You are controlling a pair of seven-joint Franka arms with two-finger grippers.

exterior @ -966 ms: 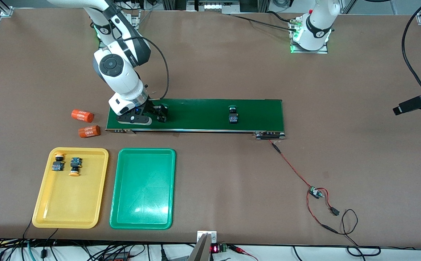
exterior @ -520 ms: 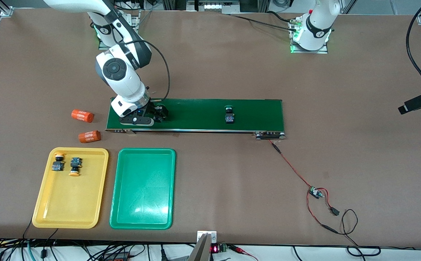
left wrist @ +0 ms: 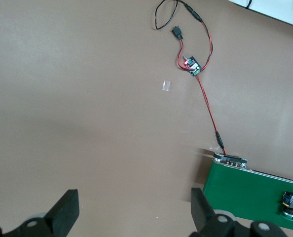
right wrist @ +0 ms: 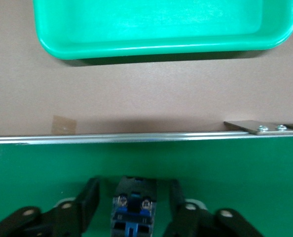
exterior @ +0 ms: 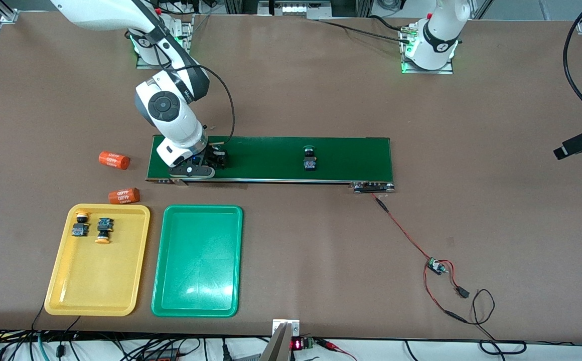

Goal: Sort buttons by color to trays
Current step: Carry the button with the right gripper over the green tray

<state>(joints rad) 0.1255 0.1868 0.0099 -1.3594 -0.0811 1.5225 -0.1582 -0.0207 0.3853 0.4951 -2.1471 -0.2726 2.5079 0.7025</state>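
One green button (right wrist: 134, 207) lies on the dark-green conveyor belt (exterior: 271, 158) at the right arm's end. My right gripper (exterior: 216, 159) is low over it, open, one finger (right wrist: 90, 197) on each side with small gaps. A second green button (exterior: 310, 159) lies mid-belt and shows in the left wrist view (left wrist: 290, 203). Two yellow buttons (exterior: 80, 224) (exterior: 104, 230) lie in the yellow tray (exterior: 95, 281). The green tray (exterior: 198, 260) holds nothing; its rim shows in the right wrist view (right wrist: 151, 49). My left gripper (exterior: 579, 143) hangs open and empty over the left arm's end of the table (left wrist: 134, 215).
Two orange cylinders marked 4680 lie off the belt's end: one (exterior: 114, 160) beside the belt, one (exterior: 123, 195) at the yellow tray's edge. Red and black wires with a small circuit board (exterior: 436, 265) run from the belt's other end (exterior: 374, 187).
The mid-belt green button has travelled along the belt toward the right arm's end. My right gripper has shifted slightly over its button. One orange cylinder has moved toward the yellow tray.
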